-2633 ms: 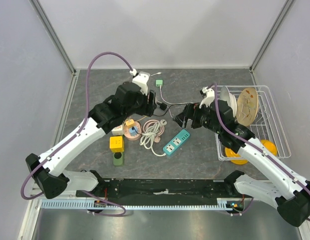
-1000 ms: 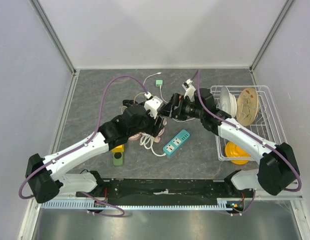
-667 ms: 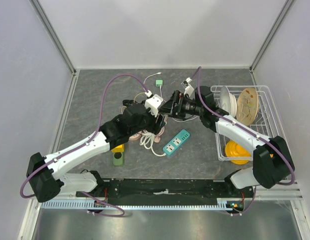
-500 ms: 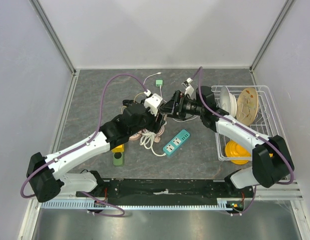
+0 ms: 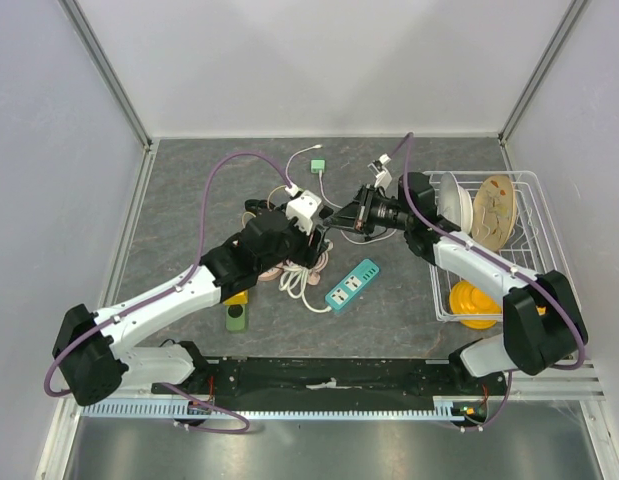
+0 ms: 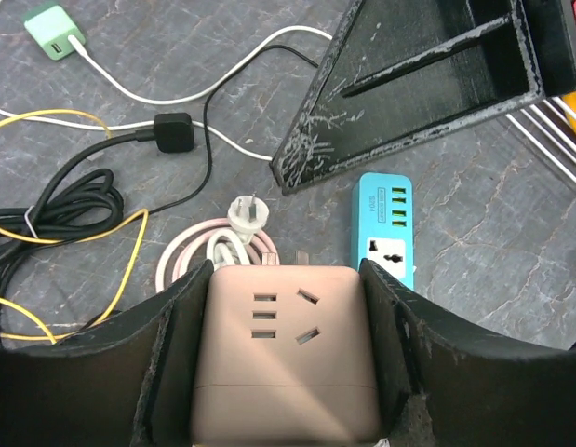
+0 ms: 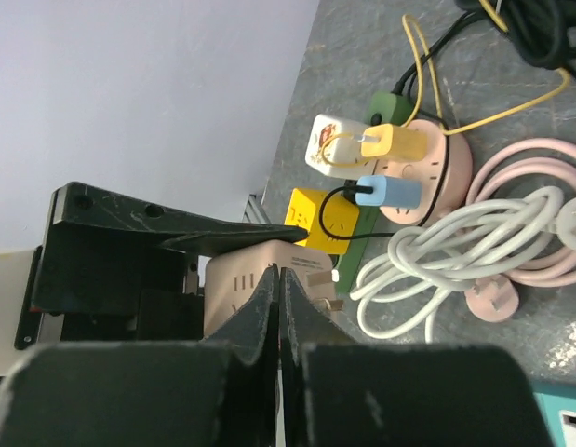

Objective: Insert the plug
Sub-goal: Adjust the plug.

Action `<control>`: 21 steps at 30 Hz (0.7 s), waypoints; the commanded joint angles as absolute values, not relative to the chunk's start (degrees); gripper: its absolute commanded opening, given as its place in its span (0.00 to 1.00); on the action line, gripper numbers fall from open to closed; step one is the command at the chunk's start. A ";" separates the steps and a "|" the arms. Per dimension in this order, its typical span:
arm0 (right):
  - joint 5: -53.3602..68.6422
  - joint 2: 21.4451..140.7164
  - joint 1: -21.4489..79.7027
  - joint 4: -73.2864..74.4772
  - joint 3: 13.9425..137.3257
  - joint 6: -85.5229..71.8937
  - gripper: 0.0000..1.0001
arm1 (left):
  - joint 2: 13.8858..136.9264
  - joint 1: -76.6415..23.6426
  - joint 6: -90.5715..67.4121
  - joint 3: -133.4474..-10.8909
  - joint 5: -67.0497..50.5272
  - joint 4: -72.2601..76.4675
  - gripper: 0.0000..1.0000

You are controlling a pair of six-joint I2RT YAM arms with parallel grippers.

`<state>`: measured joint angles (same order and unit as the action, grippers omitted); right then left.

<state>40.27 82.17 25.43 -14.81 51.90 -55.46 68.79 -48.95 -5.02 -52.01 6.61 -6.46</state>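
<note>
While my left gripper clamps the pink plug block at roughly half its spread, one finger against each side and the socket face turned up, my right gripper is pressed fully shut with nothing visible between the pads. Its tips hang near the block, not touching it as far as I can tell.

Plug: the pink block itself has pins sticking out; a white three-pin plug lies loose on the table, at the edge of the pink coiled cord just past the block (a black plug lies farther off; I cannot tell for certain which is meant). Neither loose plug is in a socket or in my grip.

Step, if the pink block is the one meant: plug fetched and held, not yet inserted.

Next, in that case: open the right jaws, take the plug by its body with the pins clear, and let go with the left.
</note>
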 commanded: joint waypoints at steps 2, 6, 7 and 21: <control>42.10 80.16 26.19 -17.40 51.15 -55.28 0.00 | 67.15 -49.04 -8.26 -51.07 3.78 -0.18 0.41; 40.88 79.37 26.19 -16.97 50.45 -53.45 0.00 | 66.97 -49.04 -9.92 -50.10 4.22 -0.18 0.33; 40.17 79.19 26.19 -14.87 50.45 -52.31 0.00 | 67.06 -49.04 -10.19 -49.84 4.57 -0.18 0.31; 33.31 73.22 25.75 4.90 53.78 -36.22 0.70 | 65.30 -48.61 -11.51 -44.83 1.15 1.84 0.16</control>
